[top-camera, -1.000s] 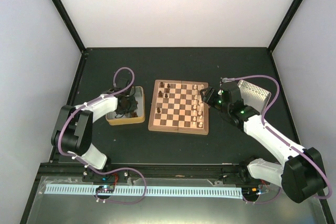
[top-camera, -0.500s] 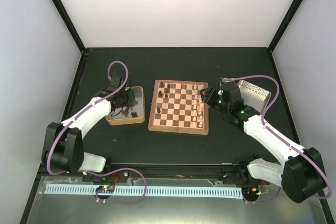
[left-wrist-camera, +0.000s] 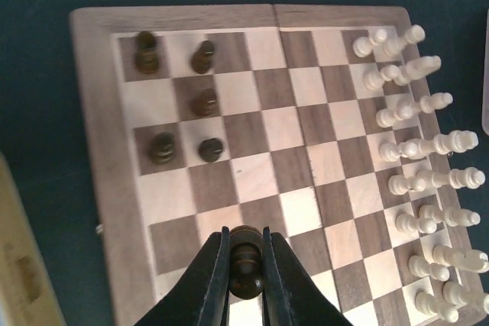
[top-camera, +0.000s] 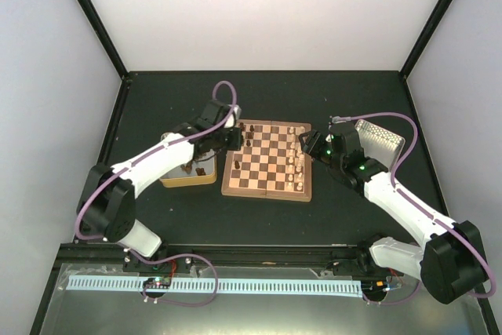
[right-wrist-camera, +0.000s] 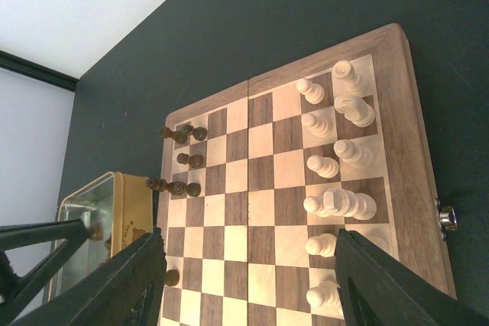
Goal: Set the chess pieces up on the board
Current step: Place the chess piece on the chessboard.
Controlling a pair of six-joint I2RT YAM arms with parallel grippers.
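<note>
The board [top-camera: 267,192] lies mid-table. Several dark brown chess pieces [left-wrist-camera: 204,102] stand near its left edge, and a double row of pale cream pieces [left-wrist-camera: 428,146] lines its right edge. My left gripper [left-wrist-camera: 246,269] is shut on a dark brown pawn [left-wrist-camera: 246,243], held over the squares at the board's near-left part. In the top view, that gripper [top-camera: 234,137] hangs above the board's left rim. My right gripper [right-wrist-camera: 252,288] is open and empty, and hovers over the cream side [right-wrist-camera: 336,166] of the board. It shows in the top view as well, with the gripper [top-camera: 306,145] by the right rim.
A yellowish tin [top-camera: 188,176] with a few dark pieces in it sits just left of the board. A silvery perforated tray [top-camera: 383,139] lies right of the board, behind the right arm. Black frame posts rise at the table's corners.
My left arm has swung from the tin to the right, out over the board's left side, carrying the dark pawn. The right arm has not moved.
</note>
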